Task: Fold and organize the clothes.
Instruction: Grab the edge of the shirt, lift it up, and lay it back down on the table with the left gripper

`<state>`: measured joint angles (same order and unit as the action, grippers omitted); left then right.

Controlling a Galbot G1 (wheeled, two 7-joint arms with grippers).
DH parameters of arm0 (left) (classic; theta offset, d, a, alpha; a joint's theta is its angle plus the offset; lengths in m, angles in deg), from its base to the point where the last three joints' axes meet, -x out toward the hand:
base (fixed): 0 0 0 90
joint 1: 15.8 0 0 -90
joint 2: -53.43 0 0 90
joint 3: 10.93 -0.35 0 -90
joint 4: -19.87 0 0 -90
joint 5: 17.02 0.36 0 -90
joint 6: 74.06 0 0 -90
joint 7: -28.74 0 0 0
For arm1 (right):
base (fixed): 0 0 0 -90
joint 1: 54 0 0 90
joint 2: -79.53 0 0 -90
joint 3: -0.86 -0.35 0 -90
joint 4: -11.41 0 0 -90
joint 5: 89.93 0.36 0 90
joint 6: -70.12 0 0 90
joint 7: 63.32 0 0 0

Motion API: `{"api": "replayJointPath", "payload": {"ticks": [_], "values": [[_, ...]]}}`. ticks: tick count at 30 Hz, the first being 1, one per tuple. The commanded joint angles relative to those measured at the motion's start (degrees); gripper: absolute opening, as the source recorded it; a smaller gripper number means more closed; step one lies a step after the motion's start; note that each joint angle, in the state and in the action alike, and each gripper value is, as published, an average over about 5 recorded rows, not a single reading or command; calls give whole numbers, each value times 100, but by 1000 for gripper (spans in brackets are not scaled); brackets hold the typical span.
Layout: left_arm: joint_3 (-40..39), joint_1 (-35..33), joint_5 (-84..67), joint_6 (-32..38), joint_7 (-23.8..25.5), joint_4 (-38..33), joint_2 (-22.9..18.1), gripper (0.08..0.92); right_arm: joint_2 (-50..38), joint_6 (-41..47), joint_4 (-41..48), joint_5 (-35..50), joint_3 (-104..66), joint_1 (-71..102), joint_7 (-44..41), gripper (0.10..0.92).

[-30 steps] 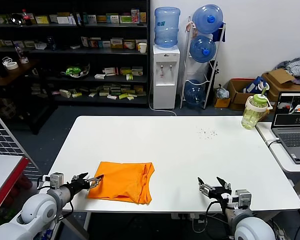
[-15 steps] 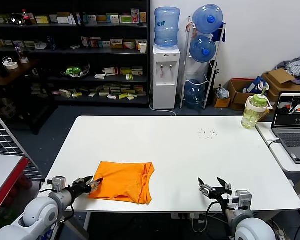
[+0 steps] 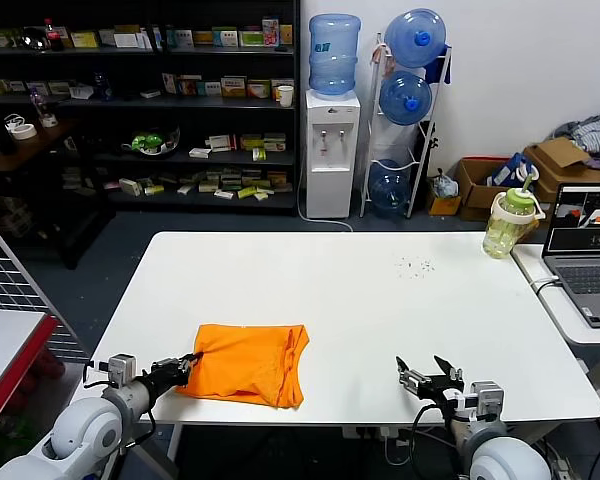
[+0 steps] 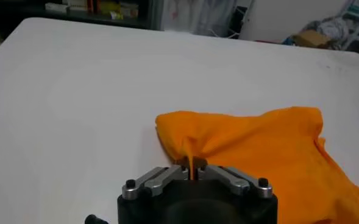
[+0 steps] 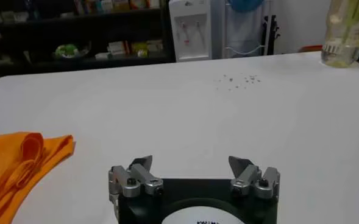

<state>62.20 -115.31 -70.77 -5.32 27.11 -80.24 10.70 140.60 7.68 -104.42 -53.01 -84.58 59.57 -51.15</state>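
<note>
The orange T-shirt (image 3: 245,363) lies folded into a rough rectangle on the white table (image 3: 360,300), near its front left edge. No lettering shows. My left gripper (image 3: 187,365) is at the shirt's left edge, shut on a pinch of its fabric; in the left wrist view the gripper (image 4: 193,169) holds a raised fold of the shirt (image 4: 258,146). My right gripper (image 3: 426,375) is open and empty above the table's front edge, well right of the shirt. It also shows in the right wrist view (image 5: 191,163), with the shirt (image 5: 17,161) far to one side.
A green-lidded bottle (image 3: 509,222) stands at the table's far right corner. A laptop (image 3: 586,250) sits on a side table to the right. A few dark specks (image 3: 415,265) lie on the far table top. A red-edged table (image 3: 5,350) is at left.
My left gripper has closed on the shirt's left edge and moved slightly to the right and toward the table's front. The right arm has not moved.
</note>
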Motion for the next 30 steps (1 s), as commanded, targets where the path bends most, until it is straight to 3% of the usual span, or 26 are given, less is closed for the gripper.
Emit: {"api": "replayJointPath", "payload": {"ticks": [1, 11, 24, 30], "values": [[268, -184, 128, 41, -268, -604, 34, 124, 4, -12, 30, -5, 20, -28, -5, 823], [1321, -628, 579, -139, -555, -964, 559, 108, -25, -53, 124, -8, 125, -170, -38, 823], [2399, -960, 1014, 238, -417, 446, 1526, 108, -78, -131, 150, -60, 207, -243, -97, 823], [2537, -1051, 971, 173, -421, 576, 1845, 108, -74, -136, 98, -116, 227, -222, -98, 823]]}}
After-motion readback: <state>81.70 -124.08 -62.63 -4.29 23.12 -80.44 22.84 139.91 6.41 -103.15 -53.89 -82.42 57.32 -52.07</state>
